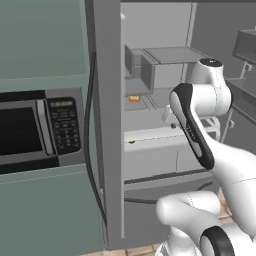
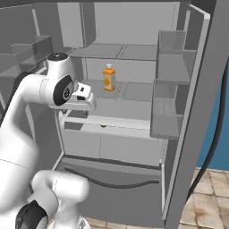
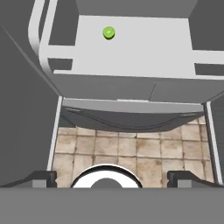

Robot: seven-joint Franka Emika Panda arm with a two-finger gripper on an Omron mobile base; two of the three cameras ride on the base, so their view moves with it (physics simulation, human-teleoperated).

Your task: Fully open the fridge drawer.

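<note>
- the fridge drawer (image 3: 131, 81) lies just below and ahead of the pincer (image 3: 111, 175), low in the open fridge; its white top rim (image 3: 43, 48) and plain flat front face the hand camera.
- inside the drawer, a small green round thing (image 3: 108, 32), perhaps a lime, sits far back from the pincer on the pale floor.
- the drawer looks partly drawn out, its front standing forward of the fridge body (image 2: 112, 152); how much travel is left cannot be judged from these views.
- the pincer stands released: its two dark tips (image 3: 41, 177) are set wide apart with nothing between them, and they hang over the tiled floor (image 3: 131, 146), apart from the drawer front.
- step in hand, as a judgement: between pulls, or lining up on the rim for a fresh hold.
- the next move calls for bringing the tips down onto the front rim, then hauling straight back toward the base.
- edges: the fridge side wall runs close on one side of the pincer, and the open door with its dark grey bins (image 2: 167, 112) stands on the other; a dark gasket strip (image 3: 127, 118) runs under the drawer front.
- behind the pincer the floor gives open room for the pull.
- an orange bottle (image 2: 108, 77) stands on the shelf above, well clear.
</note>
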